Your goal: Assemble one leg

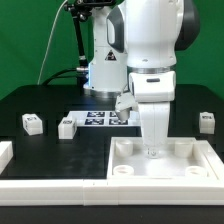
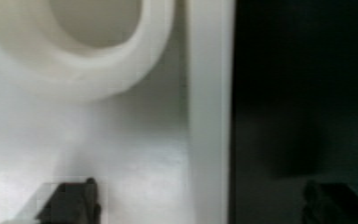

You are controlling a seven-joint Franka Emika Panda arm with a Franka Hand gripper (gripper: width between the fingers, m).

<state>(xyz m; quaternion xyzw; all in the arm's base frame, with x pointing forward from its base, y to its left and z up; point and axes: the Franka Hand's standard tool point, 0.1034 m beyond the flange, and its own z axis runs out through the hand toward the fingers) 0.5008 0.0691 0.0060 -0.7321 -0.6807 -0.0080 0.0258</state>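
Observation:
Small white legs with black tags lie on the black table: two at the exterior view's left (image 1: 32, 123) (image 1: 67, 127), one at its right (image 1: 206, 121). The large white panel (image 1: 190, 162) lies in front. My gripper (image 1: 152, 150) points straight down at the panel's back rim. In the wrist view it (image 2: 202, 203) is open and empty. One dark fingertip (image 2: 69, 200) is over the white panel (image 2: 87, 130) near a round corner hole (image 2: 87, 25). The other is over the dark table.
The marker board (image 1: 98, 120) lies behind the panel, by the arm's base. A white piece (image 1: 5, 152) shows at the exterior view's left edge. A green backdrop stands behind the table.

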